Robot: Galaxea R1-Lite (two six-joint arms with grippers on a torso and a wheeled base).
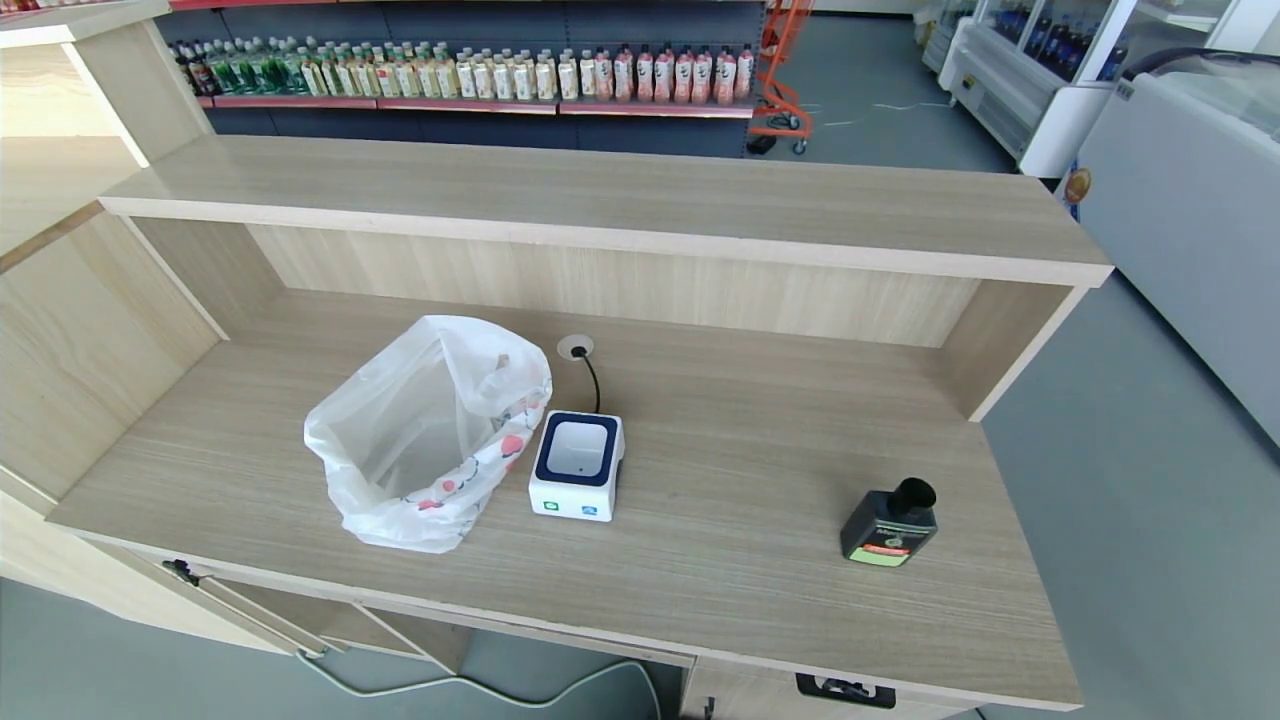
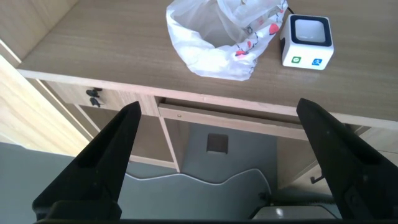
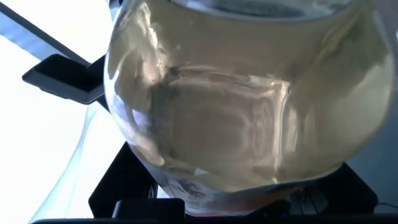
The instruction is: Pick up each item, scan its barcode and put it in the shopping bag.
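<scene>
We see a counter (image 1: 750,450) of pale wood grain, matt and smooth. The shopping bag (image 1: 400,520) is thin, translucent white plastic, crinkled with a soft sheen. The scanner (image 1: 577,465) is smooth white plastic, its window glossy. The bottle (image 1: 885,528) looks dark plastic, matt-capped.

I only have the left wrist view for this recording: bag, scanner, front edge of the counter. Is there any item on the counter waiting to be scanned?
Observer: Yes. In the head view a dark bottle with a black cap stands upright on the counter, to the robot's right of the scanner and apart from it.
Operator: Is anything in the bag?
Observer: The head view looks down into the open shopping bag, and I see no item inside.
Operator: And the right arm?
Observer: Its wrist view has a clear rounded container right up against the camera. It is being held.
</scene>
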